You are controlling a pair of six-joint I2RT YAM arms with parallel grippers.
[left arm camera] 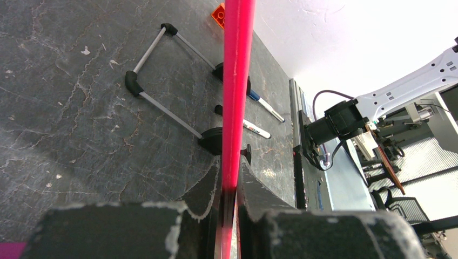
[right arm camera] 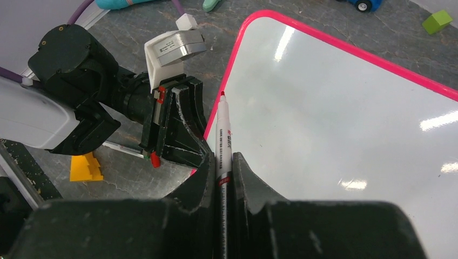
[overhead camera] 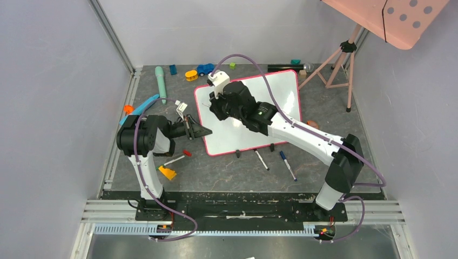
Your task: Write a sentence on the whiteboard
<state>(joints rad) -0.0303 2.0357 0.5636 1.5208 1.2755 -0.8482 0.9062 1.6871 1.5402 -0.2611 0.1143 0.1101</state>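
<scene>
**Both arms at the whiteboard's left edge**

The whiteboard [overhead camera: 281,102] rests mid-table on the grey table [overhead camera: 227,172], its face glossy white. The left gripper [left arm camera: 231,167] has its jaws clamped on the pink frame [left arm camera: 237,81]. The right gripper [right arm camera: 223,162] pinches a red-tipped marker [right arm camera: 223,129], with the tip just inside that frame. Whether the tip touches the board cannot be told. Two loose pens [overhead camera: 261,159] lie beside the board's near edge.

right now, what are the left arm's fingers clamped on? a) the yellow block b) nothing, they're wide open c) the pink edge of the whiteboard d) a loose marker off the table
C: the left fingers are shut on the pink frame of the whiteboard, while the marker sits in the right fingers.
</scene>
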